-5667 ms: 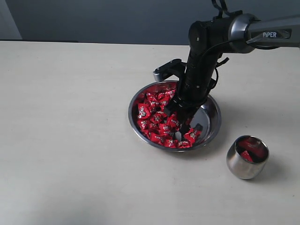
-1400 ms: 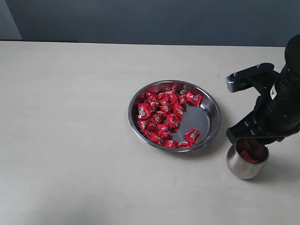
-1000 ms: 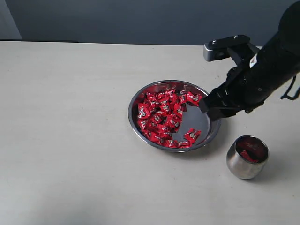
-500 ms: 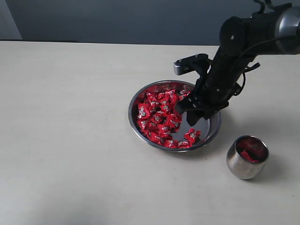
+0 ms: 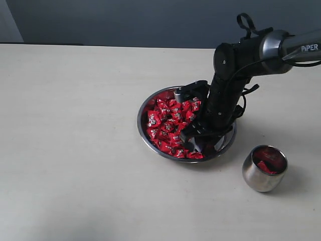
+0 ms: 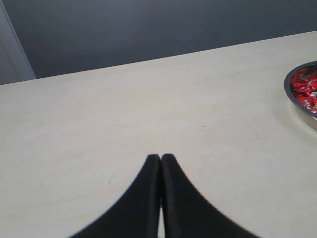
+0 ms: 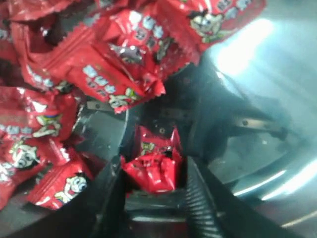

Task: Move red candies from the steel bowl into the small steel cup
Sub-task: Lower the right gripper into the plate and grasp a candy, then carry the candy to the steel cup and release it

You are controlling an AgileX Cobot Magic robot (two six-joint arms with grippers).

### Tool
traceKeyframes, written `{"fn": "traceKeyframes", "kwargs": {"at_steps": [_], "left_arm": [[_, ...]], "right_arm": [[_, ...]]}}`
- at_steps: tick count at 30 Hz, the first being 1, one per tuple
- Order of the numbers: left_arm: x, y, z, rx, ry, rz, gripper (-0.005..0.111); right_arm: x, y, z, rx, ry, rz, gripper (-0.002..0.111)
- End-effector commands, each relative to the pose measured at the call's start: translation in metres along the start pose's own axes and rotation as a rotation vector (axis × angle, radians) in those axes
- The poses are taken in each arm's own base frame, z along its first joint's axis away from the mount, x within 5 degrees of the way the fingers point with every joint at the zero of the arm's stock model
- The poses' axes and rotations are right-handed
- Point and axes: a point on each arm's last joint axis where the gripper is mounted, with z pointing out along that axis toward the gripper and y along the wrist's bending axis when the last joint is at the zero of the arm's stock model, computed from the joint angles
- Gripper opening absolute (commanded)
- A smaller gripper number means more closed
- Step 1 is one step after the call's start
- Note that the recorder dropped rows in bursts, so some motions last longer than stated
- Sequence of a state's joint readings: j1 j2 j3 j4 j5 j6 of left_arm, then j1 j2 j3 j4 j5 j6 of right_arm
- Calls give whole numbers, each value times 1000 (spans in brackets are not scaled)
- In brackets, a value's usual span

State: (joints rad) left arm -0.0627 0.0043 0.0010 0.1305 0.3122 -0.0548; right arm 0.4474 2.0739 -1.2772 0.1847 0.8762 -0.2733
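My right tool [image 5: 199,140] has swung back from the cup [image 5: 256,179], which already holds some candies [image 5: 267,164], and dropped into the bowl [image 5: 140,120], so another pick is starting. One candy [image 7: 151,168] sits right between its jaws, beside the pile [image 5: 168,125]; whether they pinch it yet I cannot tell. The left tool [image 6: 160,159] is closed and empty over the worktop [image 6: 99,109].

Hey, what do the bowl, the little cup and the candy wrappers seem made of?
Steel bowl: polished metal, likely steel; mirror-like glare. Small steel cup: same shiny metal, reflective wall. Red candies: glossy foil or plastic film, crinkled, catching highlights.
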Motion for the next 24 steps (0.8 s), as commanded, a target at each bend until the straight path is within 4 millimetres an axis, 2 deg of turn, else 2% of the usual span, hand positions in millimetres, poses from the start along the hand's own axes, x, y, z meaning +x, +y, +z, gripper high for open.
{"fn": "traceKeyframes", "kwargs": {"at_steps": [1,3,9,12,16,24], "left_arm": [[-1,0,0,7,-11,-2,0],[-1,0,0,7,-11,-2,0],[-1,0,0,7,-11,-2,0],[-1,0,0,7,-11,-2,0],[-1,0,0,7,-11,-2,0],[-1,0,0,7,-11,-2,0]], "right_arm": [[-2,-1,0,19,-7,-27,18],[-3,-1,-4,23,-27,-28,12],[-2,3,-29,34,-92,-37,13],[1,6,-49,37,-125,-44,13],[12,13,-77,34,-142,-54,13],[46,16,-116,63,-237,-26,13]]}}
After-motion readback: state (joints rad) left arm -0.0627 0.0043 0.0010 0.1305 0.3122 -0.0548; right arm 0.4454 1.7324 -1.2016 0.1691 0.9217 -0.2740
